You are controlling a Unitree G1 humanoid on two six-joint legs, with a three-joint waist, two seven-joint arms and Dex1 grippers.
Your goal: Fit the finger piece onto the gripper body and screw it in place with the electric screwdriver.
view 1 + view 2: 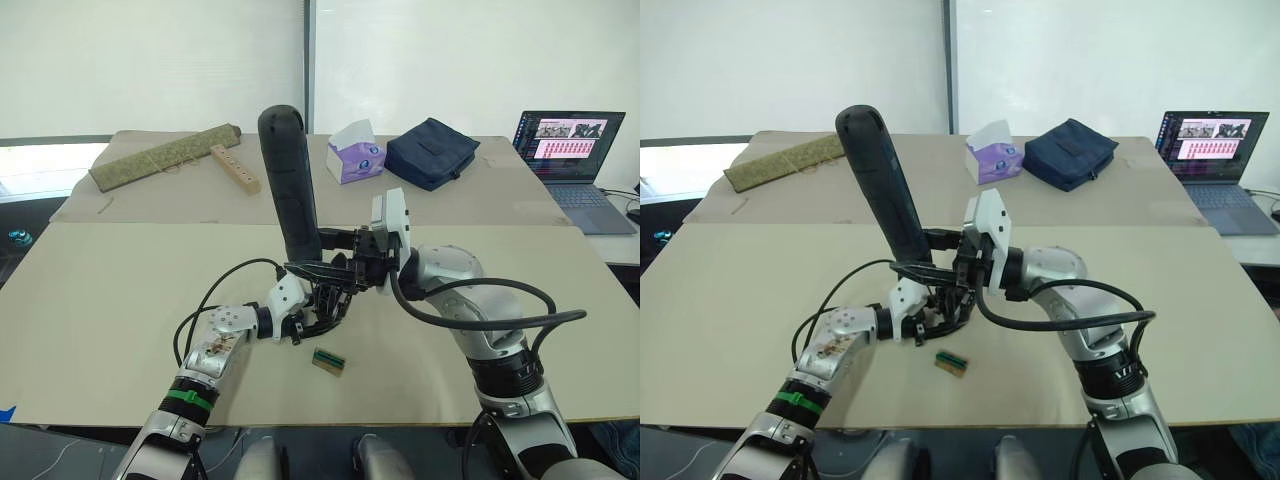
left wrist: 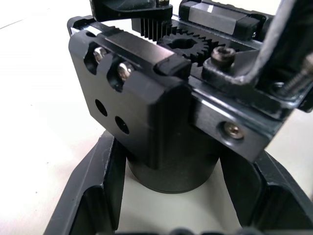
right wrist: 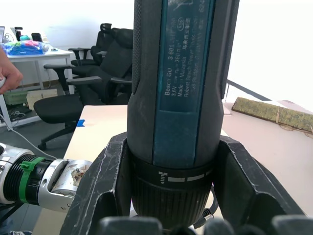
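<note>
Right wrist view shows my right gripper [image 3: 171,215] clamped low on the screwdriver [image 3: 178,98]; it looks top-heavy and smooth. My left gripper [image 2: 171,215] grips the stiff gripper body [image 2: 146,98] by its round base, well back from the desk's front edge.

A purple tissue box [image 1: 355,155] beside a dark blue pouch [image 1: 431,152], an open laptop [image 1: 572,160] (screen lit), a wooden block with holes [image 1: 235,168], a green rolled mat [image 1: 165,156], a small green-and-brown block [image 1: 328,361] on the table [image 1: 90,310]
</note>
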